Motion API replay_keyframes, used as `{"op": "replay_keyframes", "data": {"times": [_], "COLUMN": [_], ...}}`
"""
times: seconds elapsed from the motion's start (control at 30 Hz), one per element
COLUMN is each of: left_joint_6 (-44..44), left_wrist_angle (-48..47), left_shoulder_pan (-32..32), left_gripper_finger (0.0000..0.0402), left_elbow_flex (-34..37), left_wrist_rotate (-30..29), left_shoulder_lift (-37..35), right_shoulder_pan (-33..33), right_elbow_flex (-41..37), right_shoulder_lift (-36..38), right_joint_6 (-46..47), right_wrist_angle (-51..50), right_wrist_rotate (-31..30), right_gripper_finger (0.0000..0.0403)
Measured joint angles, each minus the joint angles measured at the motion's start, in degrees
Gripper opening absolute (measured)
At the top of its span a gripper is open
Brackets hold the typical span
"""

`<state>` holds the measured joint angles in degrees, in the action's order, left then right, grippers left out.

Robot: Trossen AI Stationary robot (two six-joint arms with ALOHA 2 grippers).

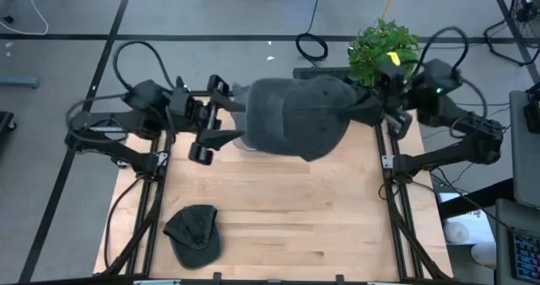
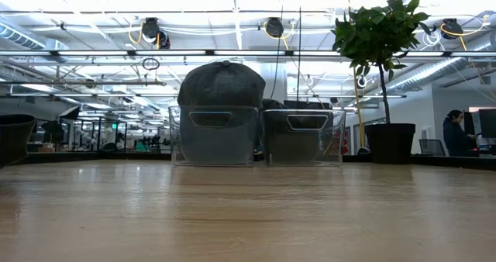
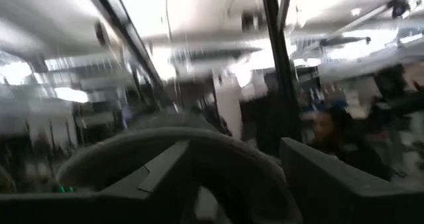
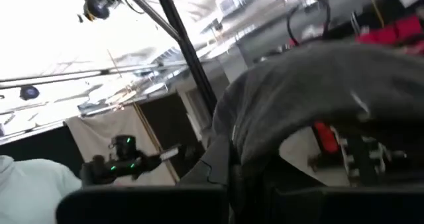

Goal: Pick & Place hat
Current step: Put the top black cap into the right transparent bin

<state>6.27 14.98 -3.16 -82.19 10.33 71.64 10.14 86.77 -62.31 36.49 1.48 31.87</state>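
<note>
Hat (image 1: 295, 116), large and grey, hangs high over the two clear bins (image 2: 256, 136) at the far edge of the worktop (image 1: 278, 209). Right claw (image 1: 359, 110) pinches the hat's right side, fingers closed on the fabric. Left claw (image 1: 213, 120), just left of the hat, stands parted and holds nothing. A second, darker cap (image 1: 194, 233) lies on the worktop, well nearer than the hat and to its left. Placing looks unfinished: lowering the hat and then the right claw's release seem left.
</note>
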Motion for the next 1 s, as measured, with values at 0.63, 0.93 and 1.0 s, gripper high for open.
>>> {"op": "replay_keyframes", "data": {"times": [0.63,0.93,1.0], "left_joint_6": [-10.51,-15.0,-16.57], "left_wrist_angle": [-11.04,-15.13,-16.6], "left_shoulder_pan": [-2.73,-3.41,-3.43], "left_gripper_finger": [0.0239,0.0239,0.0239], "left_elbow_flex": [-0.02,-0.02,-0.02], "left_wrist_rotate": [0.16,0.34,0.34], "left_shoulder_lift": [-8.3,-8.46,-8.46], "right_shoulder_pan": [10.7,13.92,13.92], "right_elbow_flex": [27.52,29.76,29.8], "right_shoulder_lift": [-14.44,-18.1,-18.31], "right_joint_6": [-15.03,-26.96,-31.34], "right_wrist_angle": [-46.84,-58.46,-60.16], "right_wrist_rotate": [18.39,14.06,8.61], "right_gripper_finger": [0.0008,0.0008,0.0008]}}
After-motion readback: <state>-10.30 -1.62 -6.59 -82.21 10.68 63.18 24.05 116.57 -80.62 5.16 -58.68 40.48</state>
